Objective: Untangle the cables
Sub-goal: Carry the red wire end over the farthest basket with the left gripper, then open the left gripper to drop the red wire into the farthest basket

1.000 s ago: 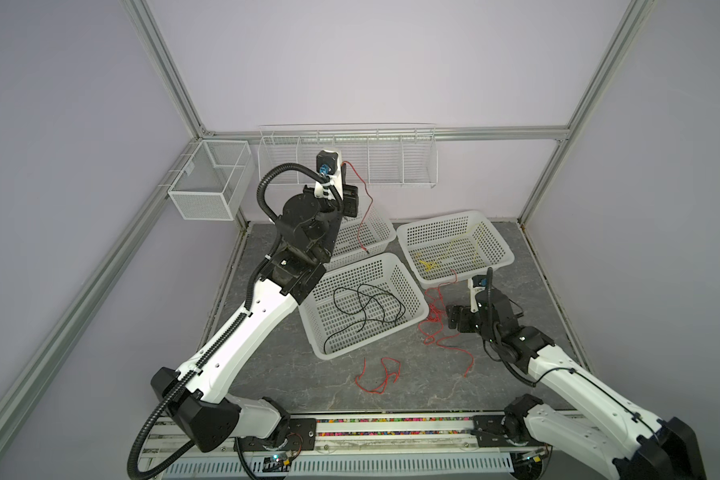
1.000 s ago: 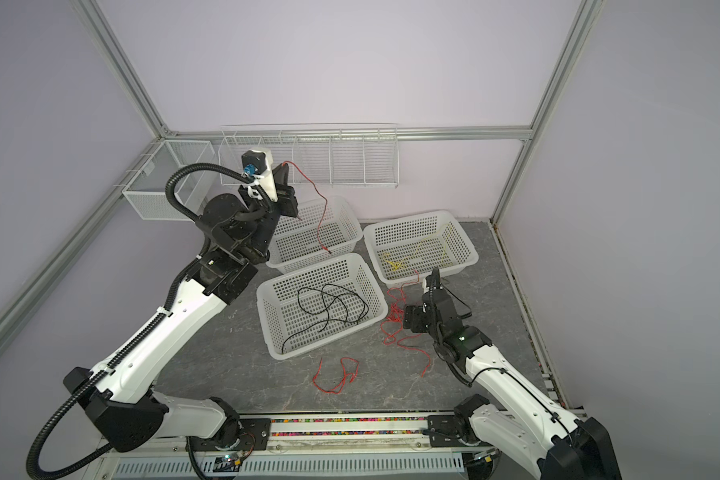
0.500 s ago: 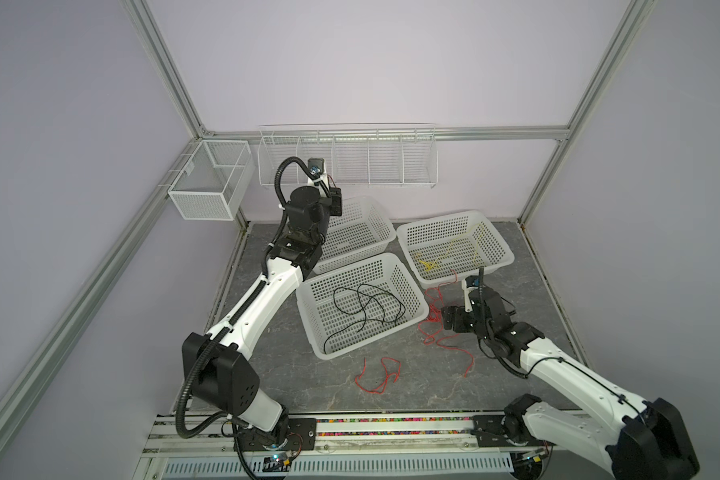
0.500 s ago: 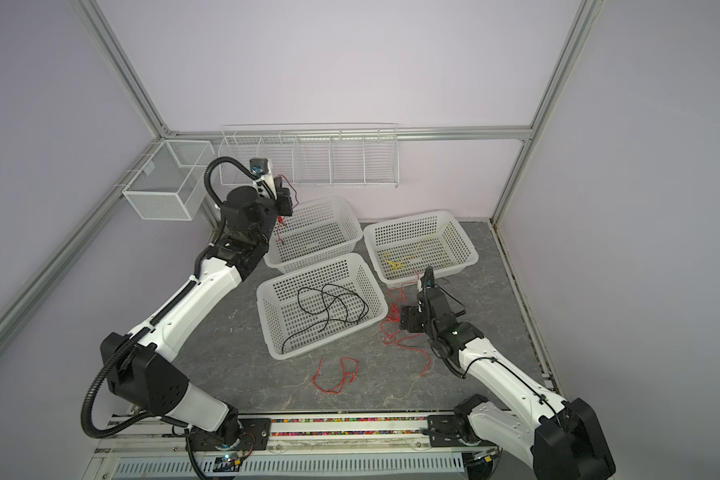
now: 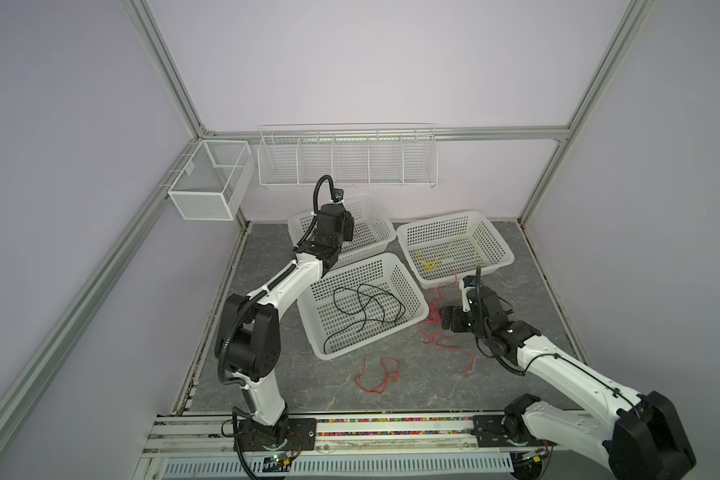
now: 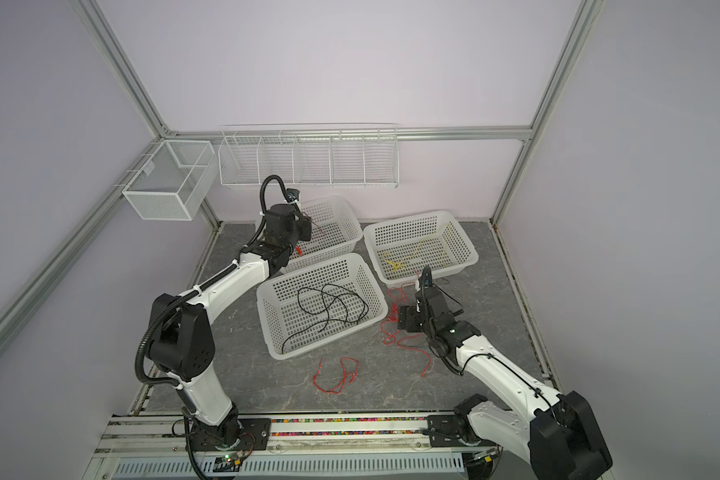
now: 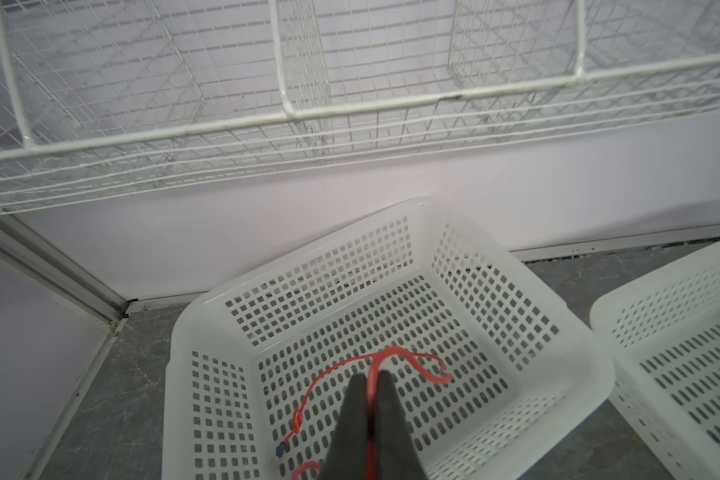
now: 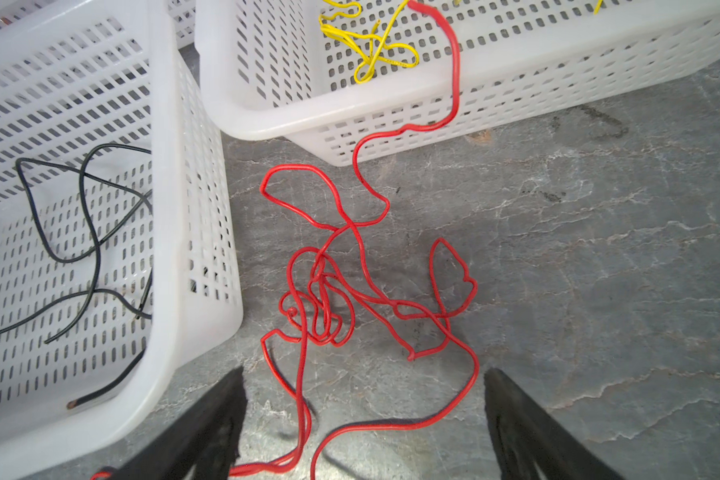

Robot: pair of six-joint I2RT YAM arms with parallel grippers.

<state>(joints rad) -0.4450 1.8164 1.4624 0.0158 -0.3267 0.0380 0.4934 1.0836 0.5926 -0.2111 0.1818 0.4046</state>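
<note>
Left tool (image 7: 371, 384) pinches red cable (image 7: 395, 350), basket (image 7: 177, 382) below, likely to drop it in. Right tool (image 8: 362, 374) spread wide, red tangle (image 8: 321, 291) just ahead on bench (image 8: 599, 249), ready for grab.

In a top view, a black cable (image 6: 328, 312) lies in the near white basket (image 6: 262, 316), a yellow cable (image 6: 395, 264) in another basket (image 6: 441, 272), and red cables (image 6: 348, 376) lie on the gray floor (image 6: 246, 353).
</note>
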